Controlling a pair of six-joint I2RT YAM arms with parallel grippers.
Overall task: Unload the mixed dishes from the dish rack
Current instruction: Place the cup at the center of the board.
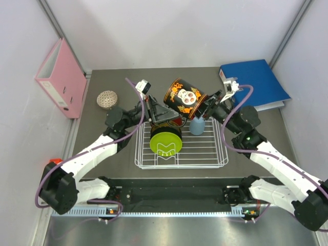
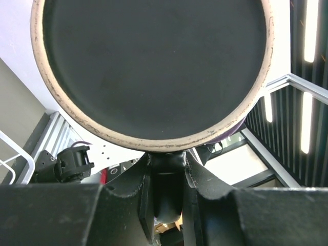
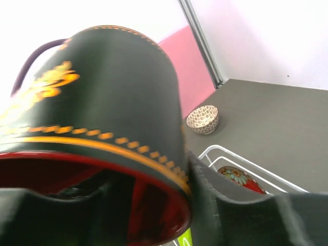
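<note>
Right, both arms reach fwd from the near corners, elbows bent outward, wrists meeting above the far edge of the dish rack (image 1: 205, 154). The right gripper (image 1: 206, 108) is closing on the black skull mug (image 1: 183, 97): its wrist cam shows one finger outside the wall and the other inside the red-lined mouth, rim btwn them, not yet pinched. The mug is up in the air, tipped on its side, mouth toward the right arm, base toward the left arm. The left gripper (image 1: 163, 111) points at that base from below. In its wrist view the dark round base w/ a beige ring fills the top, its edge right at the fingertips. Those jaws are most likely pinching the mug.

In the rack:
- A lime-green bowl (image 1: 165, 142) is propped in the left part, green inside facing up toward the top cam.
- A pale blue cup (image 1: 197, 125) stands upright by the far edge, just below the right gripper.
- A red gold-patterned bowl (image 3: 240, 177) sits at the far side, clear in the right wrist view but mostly hidden under the left gripper from above.

Off the rack, a small beige net-patterned bowl (image 1: 107, 99) sits on the table (image 1: 102, 148) at far left, well apart from the rack. A pink binder (image 1: 61, 77) stands against the left wall. A blue binder (image 1: 253, 82) lies flat in the far right corner, behind the right wrist.
</note>
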